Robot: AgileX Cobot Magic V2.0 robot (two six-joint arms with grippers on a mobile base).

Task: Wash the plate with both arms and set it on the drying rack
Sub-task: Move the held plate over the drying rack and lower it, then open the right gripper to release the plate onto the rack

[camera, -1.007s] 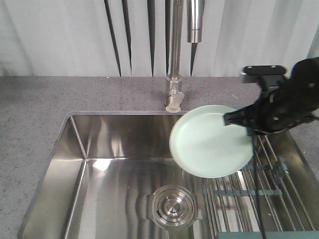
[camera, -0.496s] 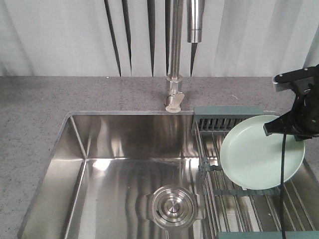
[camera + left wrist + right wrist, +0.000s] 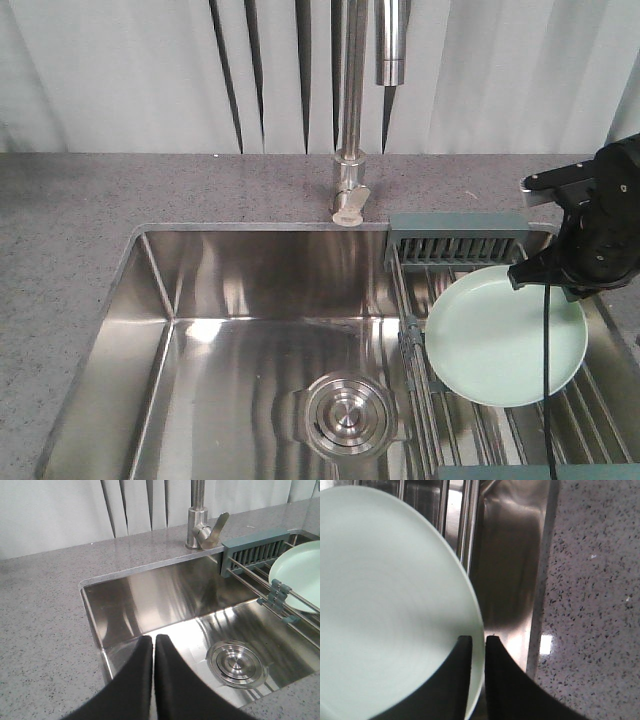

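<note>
The pale mint-green plate [image 3: 500, 340] is over the drying rack [image 3: 455, 240], which spans the right end of the sink. My right gripper [image 3: 522, 274] is slightly open around the plate's far right rim, with the black arm above and behind it. In the right wrist view one finger lies inside the plate [image 3: 385, 595] and the other outside the rim, with the gripper [image 3: 479, 640] slightly open across it. Whether the plate touches the rack bars I cannot tell. My left gripper [image 3: 153, 639] is shut and empty above the sink's near left corner; the plate [image 3: 300, 575] and rack [image 3: 255, 552] lie far to its right.
The steel sink basin [image 3: 250, 330] has a round drain [image 3: 345, 415] at its centre front. A tall steel faucet [image 3: 350, 120] rises behind the sink, its spout [image 3: 392, 45] hanging overhead. Grey speckled countertop [image 3: 70, 220] surrounds the sink, with pale curtains behind.
The right arm carried the plate from the sink's middle rightward over the drying rack, then shifted it slightly left and lower. The rack's far end piece is now uncovered.
</note>
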